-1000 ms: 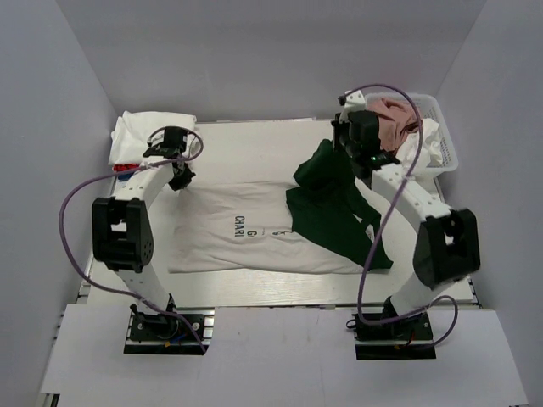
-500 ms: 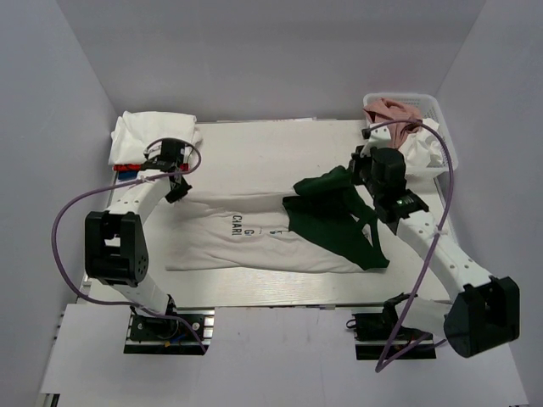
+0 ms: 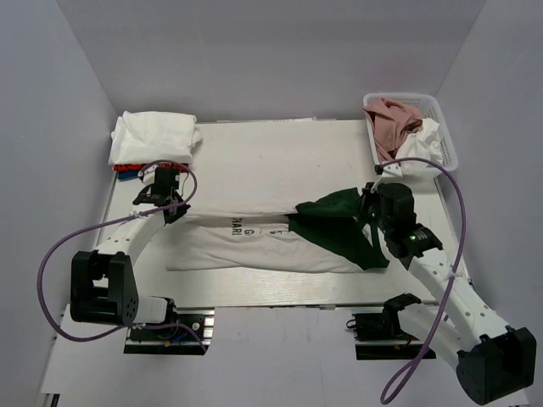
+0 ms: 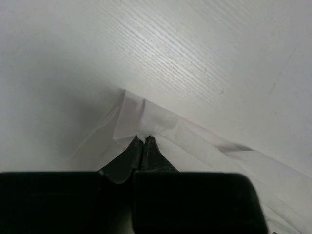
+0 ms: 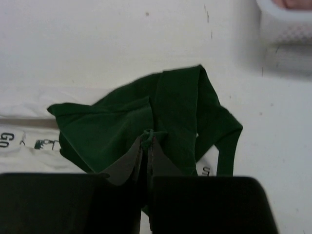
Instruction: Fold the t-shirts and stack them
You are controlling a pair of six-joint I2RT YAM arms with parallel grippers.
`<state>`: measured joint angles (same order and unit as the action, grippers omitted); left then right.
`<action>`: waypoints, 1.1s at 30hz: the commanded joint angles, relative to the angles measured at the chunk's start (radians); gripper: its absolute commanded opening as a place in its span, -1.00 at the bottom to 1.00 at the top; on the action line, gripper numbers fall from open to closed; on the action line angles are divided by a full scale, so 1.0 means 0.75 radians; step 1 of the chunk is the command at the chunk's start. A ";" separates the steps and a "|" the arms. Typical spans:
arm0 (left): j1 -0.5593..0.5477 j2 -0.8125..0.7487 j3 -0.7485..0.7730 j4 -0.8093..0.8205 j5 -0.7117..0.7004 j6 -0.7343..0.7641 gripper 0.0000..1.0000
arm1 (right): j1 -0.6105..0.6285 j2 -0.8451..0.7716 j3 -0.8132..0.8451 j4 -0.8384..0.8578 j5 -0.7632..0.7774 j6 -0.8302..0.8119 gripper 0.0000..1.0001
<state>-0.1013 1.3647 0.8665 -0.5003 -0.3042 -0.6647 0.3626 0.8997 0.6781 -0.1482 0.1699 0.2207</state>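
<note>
Top external, 1 tee gripped: left pincer [image 3: 172, 214] pinches its off-white part [image 3: 246, 248], right pincer [image 3: 367, 212] pinches its dark green part [image 3: 333, 225].

The left arm [image 3: 134, 231] is folded back with its elbow at 8 o'clock in the top view. Its forearm runs toward 1 o'clock, and the left gripper [image 4: 144, 140] has its jaws pinched on an edge of the t-shirt's off-white part. The right arm [image 3: 437, 271] has its elbow low at 5 o'clock and stretches toward 11 o'clock, with the right gripper [image 5: 147, 138] clamped on the t-shirt's dark green part.
</note>
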 commanded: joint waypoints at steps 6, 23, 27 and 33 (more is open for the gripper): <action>-0.002 -0.230 -0.184 -0.056 -0.050 -0.213 -0.32 | 0.003 -0.152 -0.141 -0.264 0.039 0.198 -1.00; 0.029 -0.188 0.000 -0.350 0.062 -0.372 0.99 | 0.001 -0.347 -0.215 -0.135 -0.179 0.281 0.81; 0.029 -0.018 0.094 -0.364 0.046 -0.388 0.99 | 0.005 -0.216 -0.245 0.009 -0.325 0.256 0.81; 0.029 0.213 0.178 -0.390 0.076 -0.402 0.78 | 0.003 -0.091 -0.243 0.085 -0.335 0.235 0.81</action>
<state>-0.0814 1.4944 0.9577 -0.7822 -0.2661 -0.9550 0.3622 0.8165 0.4931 -0.1833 -0.0486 0.4282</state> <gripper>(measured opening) 0.913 0.904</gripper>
